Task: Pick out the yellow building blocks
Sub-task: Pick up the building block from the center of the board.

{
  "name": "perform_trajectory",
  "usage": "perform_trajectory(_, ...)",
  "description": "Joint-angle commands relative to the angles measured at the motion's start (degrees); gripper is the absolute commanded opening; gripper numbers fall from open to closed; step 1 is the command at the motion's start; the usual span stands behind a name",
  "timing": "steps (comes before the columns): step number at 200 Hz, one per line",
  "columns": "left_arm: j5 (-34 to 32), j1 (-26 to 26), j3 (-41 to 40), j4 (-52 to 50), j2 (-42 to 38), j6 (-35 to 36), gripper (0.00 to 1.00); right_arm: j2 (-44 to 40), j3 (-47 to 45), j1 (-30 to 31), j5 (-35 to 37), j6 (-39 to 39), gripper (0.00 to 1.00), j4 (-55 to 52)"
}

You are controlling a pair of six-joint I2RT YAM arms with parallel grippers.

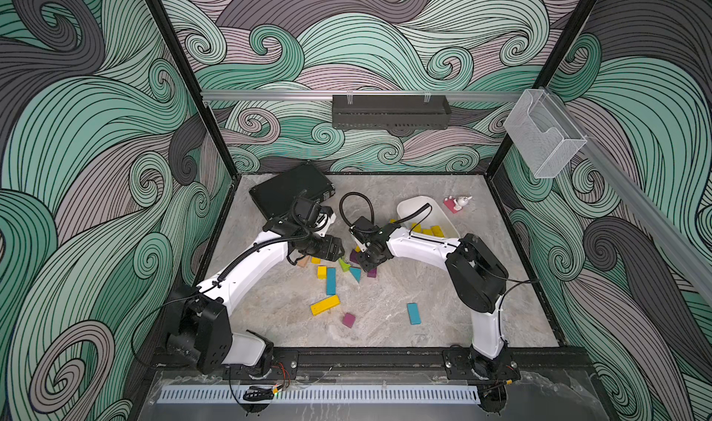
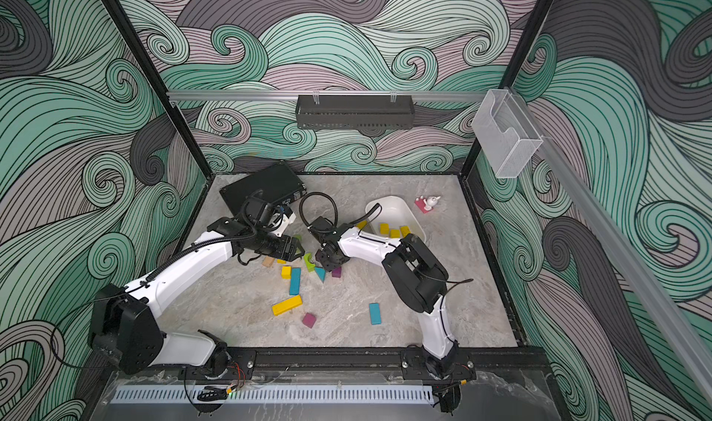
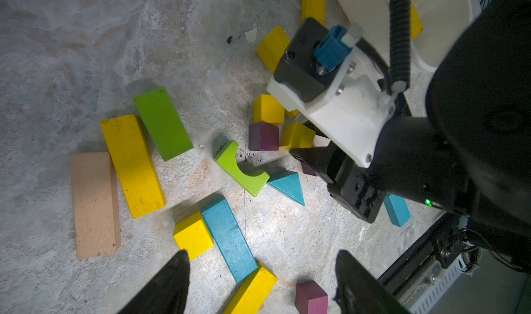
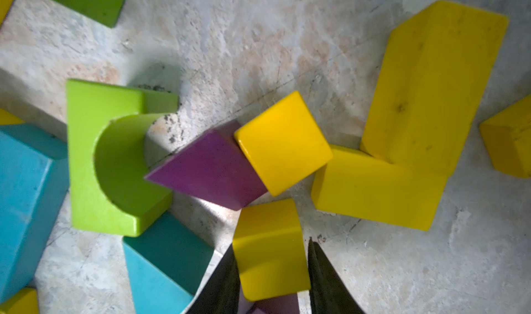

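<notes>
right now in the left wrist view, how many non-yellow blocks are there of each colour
blue blocks: 3
green blocks: 2
purple blocks: 3, one mostly hidden
tan block: 1
total: 9

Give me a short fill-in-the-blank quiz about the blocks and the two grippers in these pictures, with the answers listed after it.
1. The right gripper is closing on a small ____ wooden block.
2. The sorted yellow blocks lie inside the ____ plastic bin.
3. The left gripper's jaws stand apart and hold ____.
4. The arch-shaped wooden block is lime ____.

Missing words: yellow; white; nothing; green
</notes>
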Motion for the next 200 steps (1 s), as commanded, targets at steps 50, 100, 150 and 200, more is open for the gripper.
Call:
perform_trajectory(50, 0.88, 0.66, 1.31, -0.07, 0.35, -0.67, 0.79, -2.00, 0.49, 0.23, 0.04, -0.59, 0.29, -1.02)
perform_trajectory(100, 0.61, 0.68, 1.31, 0.10, -0.09, -0.70, 0.79, -5.53, 0.19, 0.24, 0.38, -1.16, 0.24, -1.30)
perform_trajectory(150, -0.40, 0.78, 0.87, 0.69, -1.27, -0.45, 0.79, -9.50, -0.79, 0.24, 1.11, -1.99, 0.21, -1.27)
perform_trajectory(200, 0.04, 0.78, 0.91, 1.60, -1.29, -0.37, 0.79, -12.77, -2.00, 0.23, 1.64, -2.34, 0.15, -1.29)
